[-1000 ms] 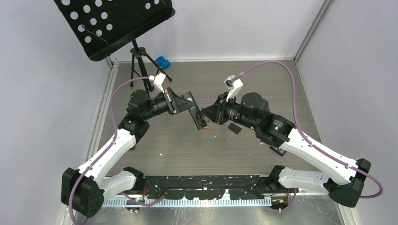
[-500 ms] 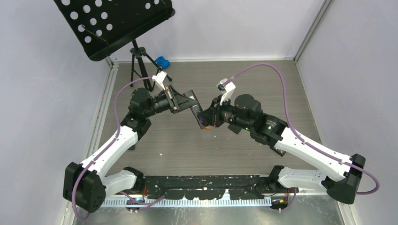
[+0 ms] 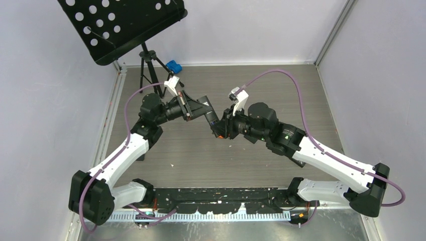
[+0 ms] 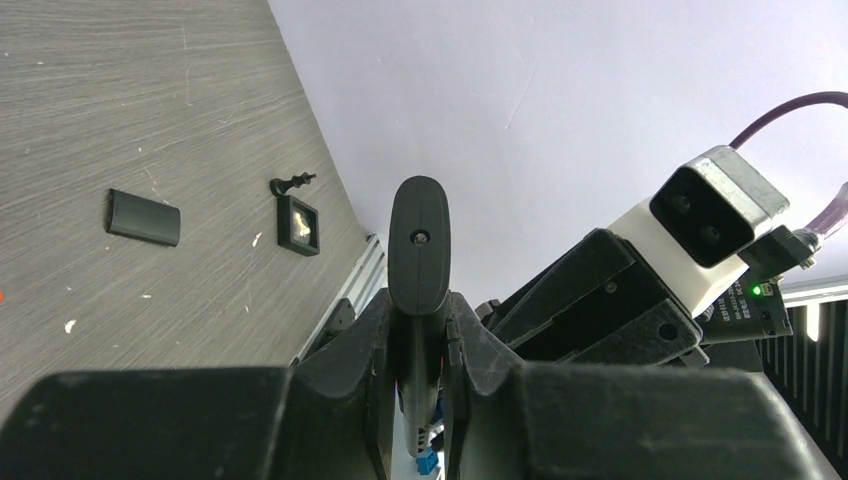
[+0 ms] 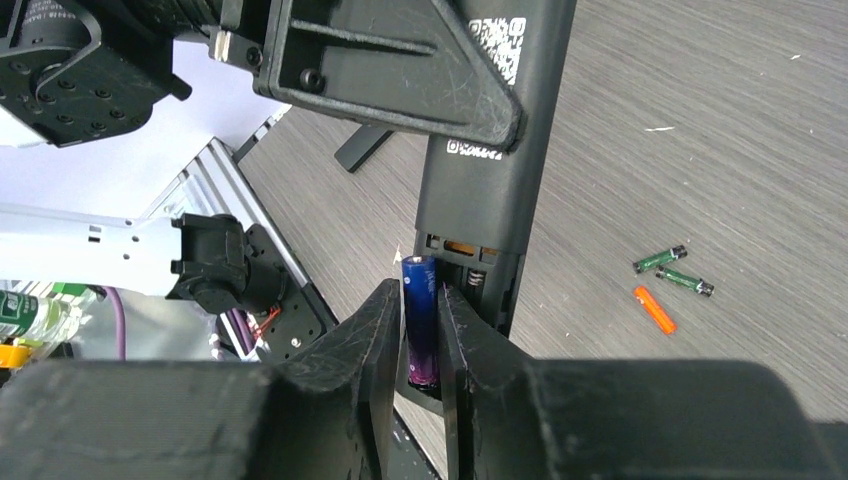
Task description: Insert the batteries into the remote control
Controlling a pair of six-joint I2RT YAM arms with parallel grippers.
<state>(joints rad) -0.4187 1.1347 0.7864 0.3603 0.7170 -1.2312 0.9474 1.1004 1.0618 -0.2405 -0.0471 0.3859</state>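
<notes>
My left gripper [image 3: 203,111] is shut on the black remote control [image 4: 419,240], held edge-on above the table. In the right wrist view the remote [image 5: 490,170] shows its open battery bay [image 5: 470,262] with a spring. My right gripper [image 5: 423,300] is opening around a purple battery [image 5: 421,320], upright at the bay's left edge. In the top view this gripper [image 3: 223,128] meets the remote's lower end. Two dark green batteries [image 5: 660,260] [image 5: 686,282] and one orange battery [image 5: 655,309] lie on the table.
The flat black cover [image 4: 143,217] lies on the table; it also shows in the left wrist view [image 5: 362,147]. A small black square piece [image 4: 299,224] lies near it. A music stand [image 3: 120,25] and a blue object [image 3: 174,66] stand at the back left.
My right gripper has moved down with the purple battery, up against the remote's lower end. My left gripper has shifted the remote slightly up and right. The right arm now hides the cover.
</notes>
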